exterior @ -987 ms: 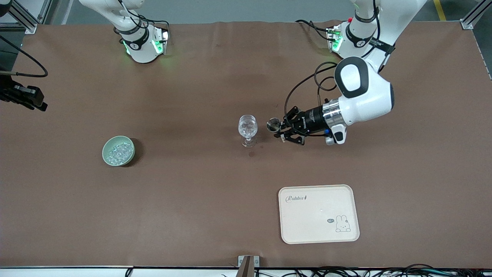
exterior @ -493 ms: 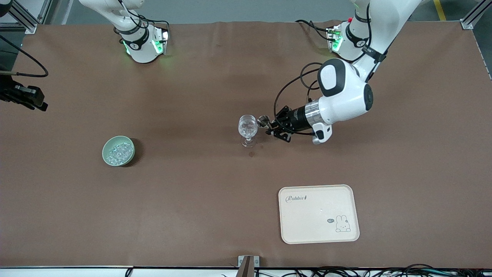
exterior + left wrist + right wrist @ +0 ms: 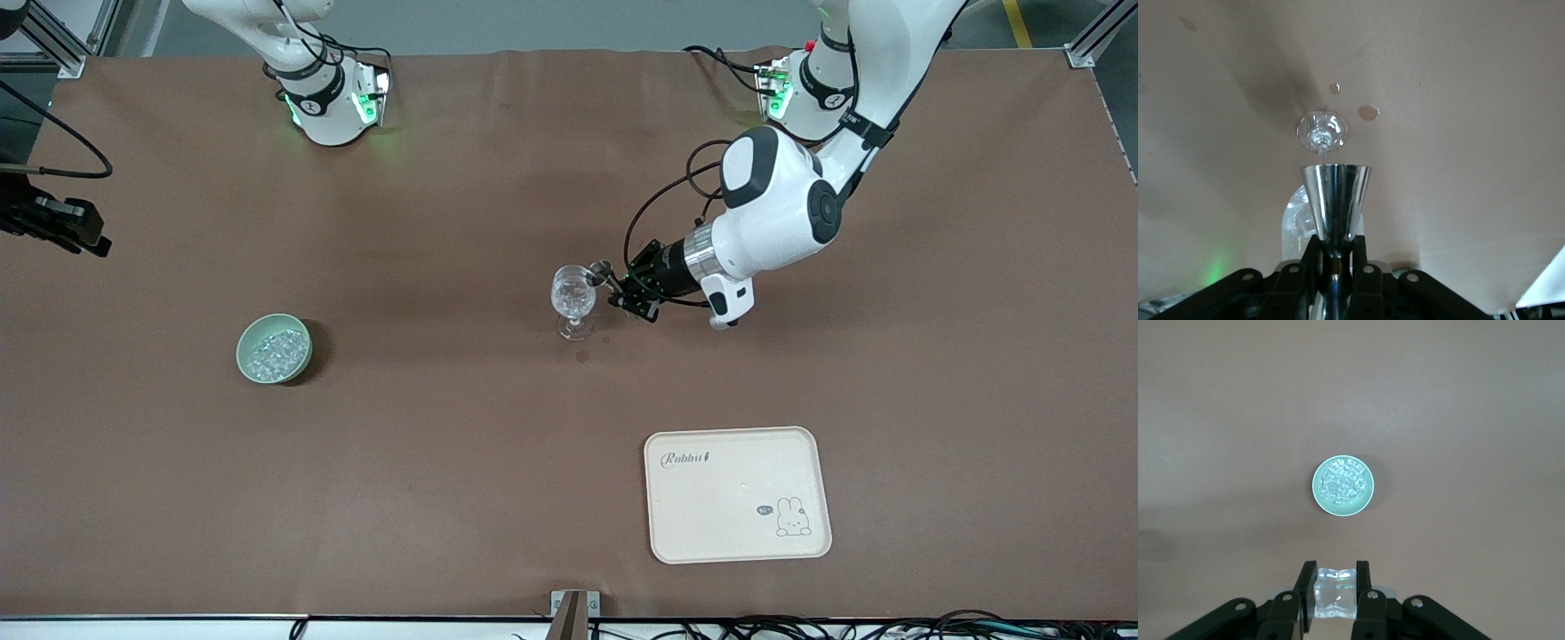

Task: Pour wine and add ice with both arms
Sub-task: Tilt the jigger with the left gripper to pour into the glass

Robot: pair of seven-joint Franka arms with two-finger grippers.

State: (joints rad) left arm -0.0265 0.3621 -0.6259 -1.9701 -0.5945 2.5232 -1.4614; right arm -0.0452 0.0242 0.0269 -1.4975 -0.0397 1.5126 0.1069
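**Left arm tips the jigger at the glass; right gripper holds one ice cube**

The left gripper is over the middle of the table, just beside the glass. Its fingers are closed on the waist of a metal jigger, and the jigger's cup is tilted toward the rim of the glass. The glass stands upright on its foot. In the left wrist view some small wet spots show on the table near the foot of the glass.

The right gripper is high over the bowl, and its fingers are clamped on one clear ice cube. The rest of the ice lies in the bowl, which stands toward the right arm's end of the table, a little nearer to the front camera than the glass.

A tray lies nearer to the front camera than the glass, toward the left arm's end.
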